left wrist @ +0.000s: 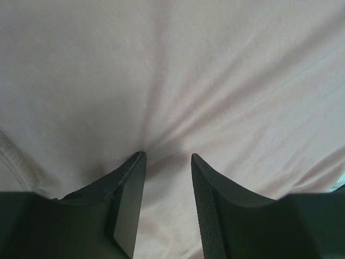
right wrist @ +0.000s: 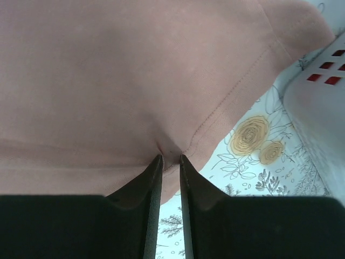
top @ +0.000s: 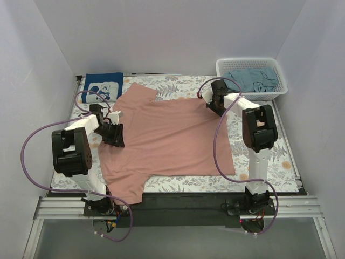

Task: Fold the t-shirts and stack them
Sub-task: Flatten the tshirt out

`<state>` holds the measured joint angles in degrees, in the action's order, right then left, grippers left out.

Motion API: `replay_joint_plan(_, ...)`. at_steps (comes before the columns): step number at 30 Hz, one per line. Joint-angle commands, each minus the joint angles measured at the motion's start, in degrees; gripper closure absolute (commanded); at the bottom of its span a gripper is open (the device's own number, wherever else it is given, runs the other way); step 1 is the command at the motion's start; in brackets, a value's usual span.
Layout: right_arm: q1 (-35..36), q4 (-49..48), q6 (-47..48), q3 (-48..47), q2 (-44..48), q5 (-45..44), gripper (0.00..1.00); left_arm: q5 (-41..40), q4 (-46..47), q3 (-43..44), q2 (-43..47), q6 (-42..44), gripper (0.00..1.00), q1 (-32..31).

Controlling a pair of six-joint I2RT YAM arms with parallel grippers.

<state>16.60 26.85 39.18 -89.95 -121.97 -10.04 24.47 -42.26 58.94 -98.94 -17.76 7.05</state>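
The dusty-pink t-shirt point(top: 167, 135) lies spread flat on the table, with a sleeve at the far left and another at the near left. My left gripper point(top: 114, 137) is at its left edge. In the left wrist view the gripper point(left wrist: 168, 156) has its jaws part open over the pink cloth point(left wrist: 172, 81), with creases running into the gap. My right gripper point(top: 211, 100) is at the shirt's far right corner. The right wrist view shows it point(right wrist: 171, 157) shut on the stitched hem point(right wrist: 226, 102). A folded navy t-shirt point(top: 103, 86) lies at the far left. A grey-teal t-shirt point(top: 253, 80) sits in the basket.
The white lattice basket point(top: 250, 62) stands at the far right corner, and its wall shows in the right wrist view point(right wrist: 318, 108). The floral table cloth point(top: 269, 162) covers the table point(right wrist: 253, 145). White walls close in the left, back and right sides.
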Motion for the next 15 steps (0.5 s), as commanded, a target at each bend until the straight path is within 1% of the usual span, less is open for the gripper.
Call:
replay_joint_plan(1, -0.52, -2.15, 0.55, -2.68, -0.90, -2.53, 0.75, -8.30, 0.51, 0.12, -1.96, 2.81, 0.61, 1.83)
replay_joint_plan(2, -0.52, -2.15, 0.46, -2.95, -0.81, -2.61, 0.74, -7.77, -0.01, 0.82, -1.96, 2.99, 0.61, 1.74)
replay_joint_plan(3, -0.43, -1.98, 0.29, -3.21, -0.11, -2.53, 0.70, -7.16, -0.54, 1.26, -1.79, 3.34, 0.61, 1.83)
replay_joint_plan(5, -0.17, 0.91, 0.11, -3.13, 1.81, 0.71, 0.66, -5.32, -2.46, 2.14, -0.48, 4.57, 0.61, 1.83)
replay_joint_plan(7, 0.36, 3.46, -0.24, -2.34, 6.29, 5.18, 0.58, -2.33, -3.44, 3.02, 1.45, 5.01, 0.61, 1.74)
replay_joint_plan(9, 1.85, 8.20, -0.42, -0.85, 11.63, 8.18, 0.52, 0.74, -4.67, 4.25, 4.53, 5.71, 0.60, 1.83)
replay_joint_plan(10, 2.47, 9.26, -0.51, 0.38, 13.50, 9.59, 0.46, 1.45, -4.76, 4.52, 5.32, 5.80, 0.60, 1.74)
replay_joint_plan(13, 4.84, 12.69, -0.59, 5.65, 20.09, 15.03, 0.42, 2.08, -4.67, 5.83, 6.30, 6.24, 0.59, 1.83)
replay_joint_plan(15, 6.51, 14.89, -0.77, 10.40, 22.90, 16.19, 0.42, 1.81, -4.76, 6.54, 5.16, 6.86, 0.59, 1.74)
